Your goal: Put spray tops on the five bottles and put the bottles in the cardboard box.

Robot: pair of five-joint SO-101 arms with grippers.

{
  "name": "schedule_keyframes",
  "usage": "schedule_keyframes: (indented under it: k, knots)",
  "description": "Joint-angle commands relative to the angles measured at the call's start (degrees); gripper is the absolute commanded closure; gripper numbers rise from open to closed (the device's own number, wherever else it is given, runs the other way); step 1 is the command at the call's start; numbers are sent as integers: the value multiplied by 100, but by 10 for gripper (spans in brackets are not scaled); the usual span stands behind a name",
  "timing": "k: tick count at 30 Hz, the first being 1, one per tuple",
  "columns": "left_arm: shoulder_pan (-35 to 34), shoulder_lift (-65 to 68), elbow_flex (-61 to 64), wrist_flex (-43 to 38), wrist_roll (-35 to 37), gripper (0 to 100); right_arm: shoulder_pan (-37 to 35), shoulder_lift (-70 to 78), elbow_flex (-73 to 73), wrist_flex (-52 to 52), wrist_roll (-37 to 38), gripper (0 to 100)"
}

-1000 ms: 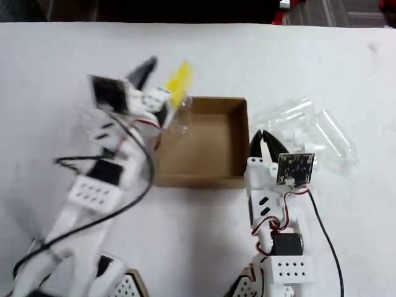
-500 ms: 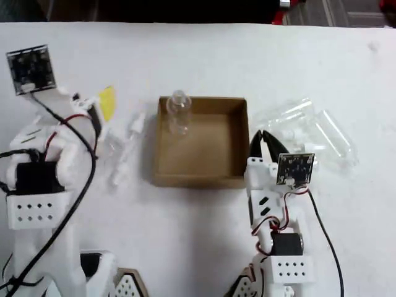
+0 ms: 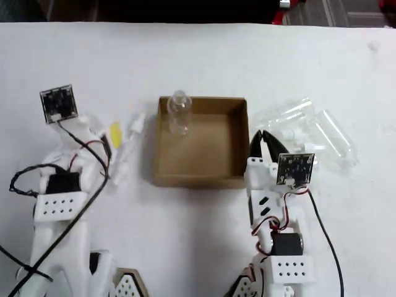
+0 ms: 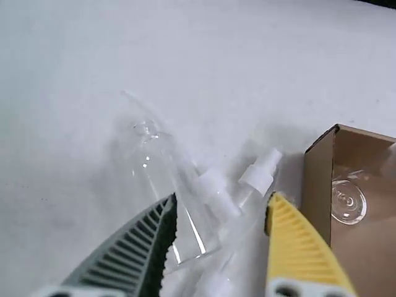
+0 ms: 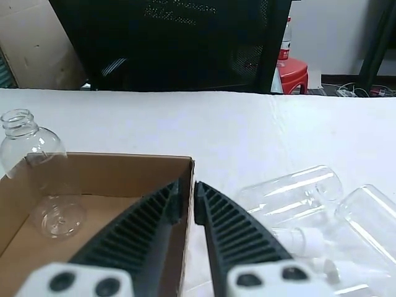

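Observation:
A cardboard box (image 3: 201, 170) sits mid-table with one clear bottle (image 3: 179, 112) upright in its far left corner, neck open, no spray top (image 5: 18, 120). Left of the box lie a clear bottle (image 4: 164, 185) and white spray tops (image 4: 258, 174) (image 3: 133, 123). My left gripper (image 4: 223, 201) hangs open just over them, grey and yellow fingers on either side of the lying bottle and a spray top. My right gripper (image 5: 187, 185) is nearly shut with nothing in it, beside the box's right wall (image 3: 263, 137). Several more clear bottles (image 3: 315, 133) lie to its right.
The table (image 3: 204, 62) is white, with open room behind the box and in front of it between the two arm bases. Loose spray tops (image 5: 297, 238) lie among the bottles on the right. A dark chair and floor show past the table's far edge.
My left gripper let go of the bottle in the box's far left corner, swung left and came down over the lying bottle and spray tops. The right arm has kept still.

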State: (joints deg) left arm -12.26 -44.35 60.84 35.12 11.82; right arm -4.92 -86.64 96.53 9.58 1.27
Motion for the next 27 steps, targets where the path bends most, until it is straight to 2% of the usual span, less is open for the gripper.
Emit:
schedule_keyframes:
  k: [1,27]
  knots:
    - [-48,-215,79,-352,26,781,31,22,53,-145,-9,977]
    - [-84,-163,70,-290,-281,782,-92,22,53,-127,-9,977]
